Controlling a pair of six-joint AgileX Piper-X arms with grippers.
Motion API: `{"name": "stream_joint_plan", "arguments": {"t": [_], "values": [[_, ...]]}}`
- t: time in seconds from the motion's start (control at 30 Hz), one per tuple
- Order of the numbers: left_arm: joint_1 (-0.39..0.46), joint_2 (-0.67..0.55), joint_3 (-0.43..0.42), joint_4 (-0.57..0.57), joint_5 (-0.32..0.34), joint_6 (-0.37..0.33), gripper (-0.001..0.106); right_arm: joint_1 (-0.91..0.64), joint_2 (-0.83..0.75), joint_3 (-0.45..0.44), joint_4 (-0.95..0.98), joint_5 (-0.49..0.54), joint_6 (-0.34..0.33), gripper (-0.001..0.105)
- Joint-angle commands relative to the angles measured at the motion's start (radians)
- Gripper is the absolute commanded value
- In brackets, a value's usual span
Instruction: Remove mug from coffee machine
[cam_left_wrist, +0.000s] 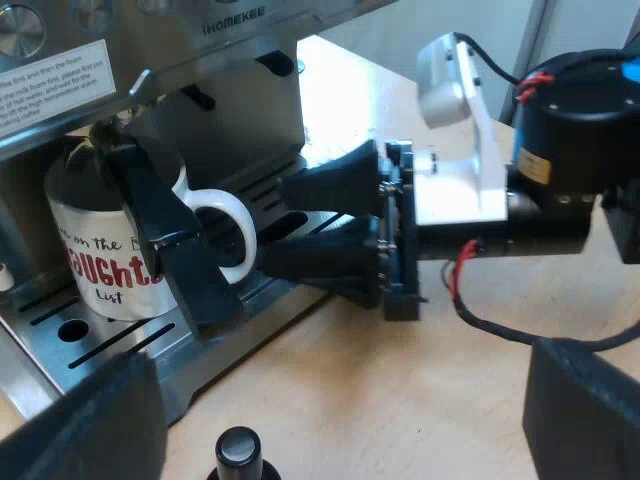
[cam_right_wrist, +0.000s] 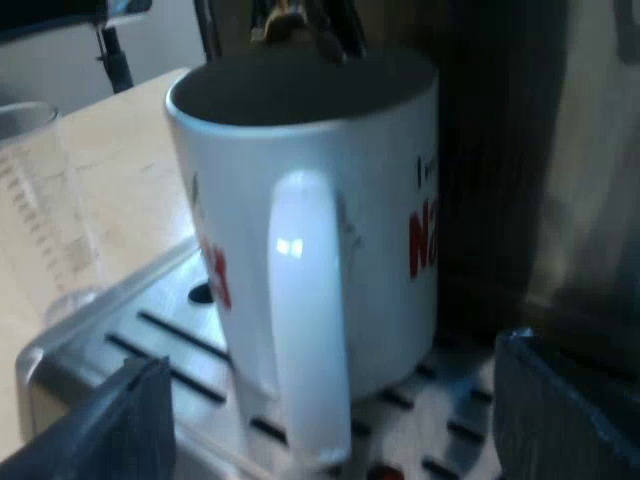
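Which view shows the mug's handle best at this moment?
The right wrist view: the mug's handle faces the camera, close and unobstructed. The left wrist view shows the handle from the side, smaller, with the right gripper pointing at it.

place: coffee workbench | cues: espresso machine, wooden tabletop, measuring glass

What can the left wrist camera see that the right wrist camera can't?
Left wrist view: the espresso machine with its HOMEKEE name, a black-knobbed tamper, and the right tool pointing at the handle of the mug.
Right wrist view: a measuring glass beside the drip tray.
Both: the white mug with red lettering, standing on that slotted tray.
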Motion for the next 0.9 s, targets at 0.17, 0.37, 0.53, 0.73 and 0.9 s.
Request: {"name": "stream_joint_plan", "arguments": {"t": [0.17, 0.37, 0.53, 0.73, 0.9], "values": [[-0.005, 0.001, -0.008, -0.017, 0.008, 0.005, 0.087, 0.000, 0.058, -0.095, -0.021, -0.002, 0.021, 0.067], [-0.005, 0.001, -0.008, -0.017, 0.008, 0.005, 0.087, 0.000, 0.108, -0.137, -0.020, -0.002, 0.051, 0.067], [-0.005, 0.001, -0.008, -0.017, 0.008, 0.005, 0.087, 0.000, 0.121, -0.177, 0.049, -0.002, 0.052, 0.067], [-0.005, 0.001, 0.003, -0.017, 0.008, 0.005, 0.087, 0.000, 0.121, -0.239, 0.206, -0.002, 0.049, 0.067], [-0.005, 0.001, 0.010, -0.015, 0.008, 0.005, 0.087, 0.000, 0.121, -0.243, 0.232, -0.002, 0.049, 0.066]]}}
